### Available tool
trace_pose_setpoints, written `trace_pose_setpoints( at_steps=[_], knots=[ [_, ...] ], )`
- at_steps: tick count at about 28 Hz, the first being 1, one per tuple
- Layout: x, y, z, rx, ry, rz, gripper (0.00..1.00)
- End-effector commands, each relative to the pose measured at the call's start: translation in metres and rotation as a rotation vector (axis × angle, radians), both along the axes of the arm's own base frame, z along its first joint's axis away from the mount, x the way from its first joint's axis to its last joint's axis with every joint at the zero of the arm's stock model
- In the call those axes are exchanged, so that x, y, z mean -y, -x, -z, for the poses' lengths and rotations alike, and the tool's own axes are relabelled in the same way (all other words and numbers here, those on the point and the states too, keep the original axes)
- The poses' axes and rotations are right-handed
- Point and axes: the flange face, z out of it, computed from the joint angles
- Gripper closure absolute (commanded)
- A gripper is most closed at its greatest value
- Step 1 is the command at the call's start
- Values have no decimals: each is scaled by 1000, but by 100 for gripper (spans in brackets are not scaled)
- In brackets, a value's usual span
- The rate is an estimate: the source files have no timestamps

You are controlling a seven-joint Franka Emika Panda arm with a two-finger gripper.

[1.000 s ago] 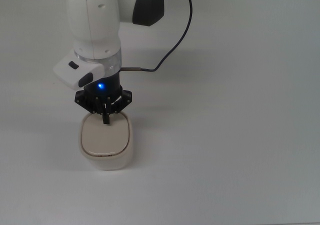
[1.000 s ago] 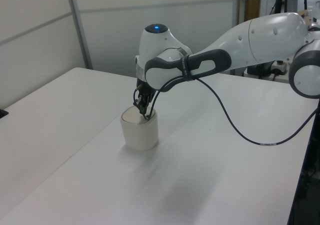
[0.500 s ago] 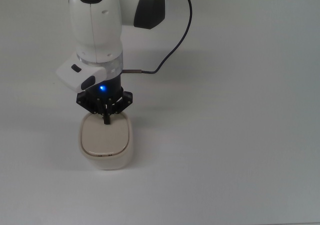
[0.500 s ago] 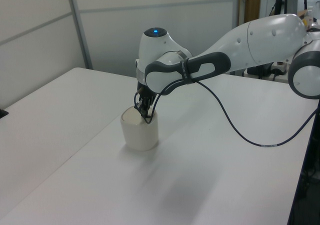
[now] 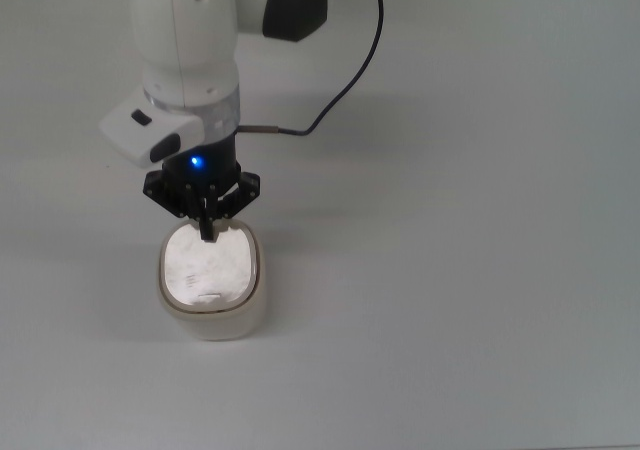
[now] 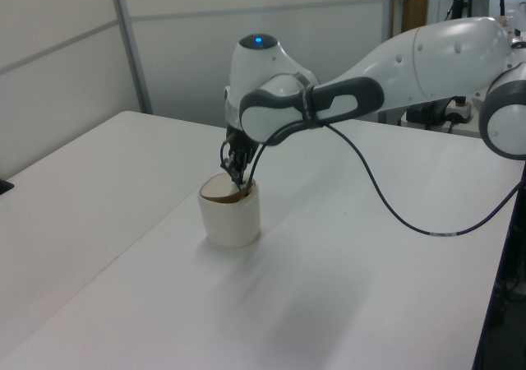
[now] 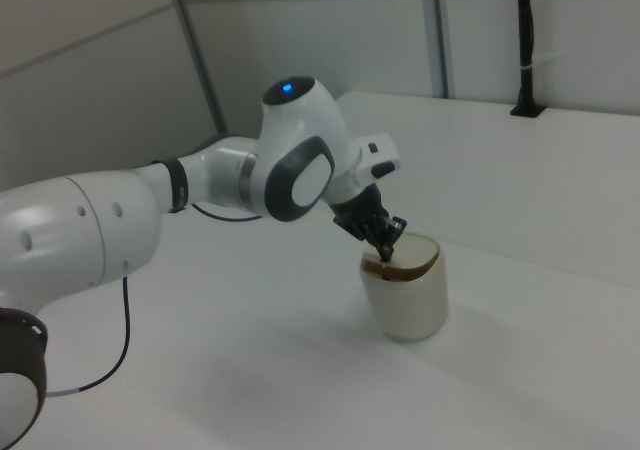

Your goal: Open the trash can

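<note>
Lid tipped at the arm-side edge, fingers pressed down on it

Trash can (image 5: 212,285) stands on the white tabletop (image 5: 450,270), directly under the tool end of the arm. Gripper (image 5: 207,232) points down at a tilt; its fingers (image 6: 239,191) look pinched together into a single tip, nothing held between them (no gap visible in any view). That tip sits at the can's arm-side rim, on or just inside the lid (image 5: 208,270).

Left and right views: lid is no longer flat. A dark brown gap (image 7: 390,267) shows at the rim under the fingers, and the lid surface slopes away from it. In the top view the lid reads pale and glary, consistent with a tilt.

Key relation: contact point lies at the can's edge nearest the arm, off the lid's centre; the opposite edge carries the lid's hinge.

Judgement: opening is under way, not finished. Raising the fingers from this same edge should let the lid swing up more; slipping off the rim is the risk.
</note>
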Motion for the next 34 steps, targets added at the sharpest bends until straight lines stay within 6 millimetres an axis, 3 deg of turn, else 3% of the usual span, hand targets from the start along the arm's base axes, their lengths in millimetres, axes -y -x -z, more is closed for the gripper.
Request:
trace_pose_setpoints(
  at_steps=[1, 3, 8, 18, 21, 23, 24, 26, 34],
  knots=[
    [0, 23, -58, -5, 2, 26, 100],
    [-1, 32, -83, 19, -6, 30, 100],
    [-2, 56, -117, -10, -12, 30, 100],
    [-16, 104, -147, -184, -18, 29, 100],
    [-29, 120, -153, -242, -15, 2, 97],
    [-32, 126, -156, -263, -14, -4, 85],
    [-32, 128, -156, -274, -16, -3, 54],
    [-35, 129, -155, -280, -25, 3, 3],
    [-49, 130, -147, -308, -29, -20, 0]
  ],
)
